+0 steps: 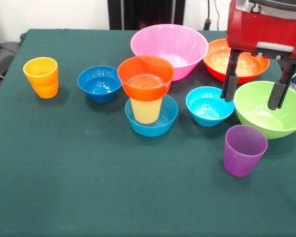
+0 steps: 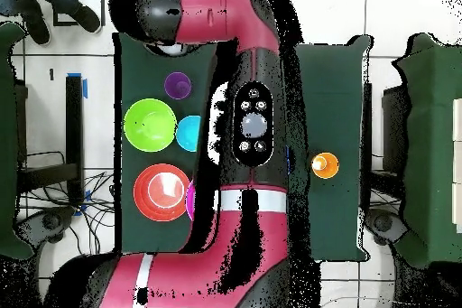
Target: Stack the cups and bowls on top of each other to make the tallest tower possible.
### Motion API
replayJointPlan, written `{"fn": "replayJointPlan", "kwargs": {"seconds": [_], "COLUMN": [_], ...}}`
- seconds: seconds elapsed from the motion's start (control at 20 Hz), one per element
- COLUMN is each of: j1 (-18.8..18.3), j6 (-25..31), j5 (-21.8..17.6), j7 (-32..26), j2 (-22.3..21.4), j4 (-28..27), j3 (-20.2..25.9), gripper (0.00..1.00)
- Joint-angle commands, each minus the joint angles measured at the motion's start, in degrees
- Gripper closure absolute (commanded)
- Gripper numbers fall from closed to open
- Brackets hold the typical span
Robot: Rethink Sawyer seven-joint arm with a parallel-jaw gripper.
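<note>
Front view: empty jaws (image 1: 257, 94) gape high up, purple cup (image 1: 244, 149) nearer than lime bowl.

Orange-red bowl (image 1: 145, 76) tops yellow cup (image 1: 146, 109); purple cup (image 1: 244, 149) on green cloth (image 1: 89, 173).

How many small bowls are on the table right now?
4: glossy dark blue small bowl left; mid-blue bowl under the pale yellow cup; orange-red bowl atop it; cyan bowl right.
</note>
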Motion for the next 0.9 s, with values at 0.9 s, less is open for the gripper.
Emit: {"fn": "replayJointPlan", "kwargs": {"seconds": [0.9], "j1": [2.94], "j6": [-17.14], "j5": [-0.27], "j7": [11.72], "j2": [-1.65], "j4": [21.89], "j3": [-4.41], "gripper": [0.0]}}
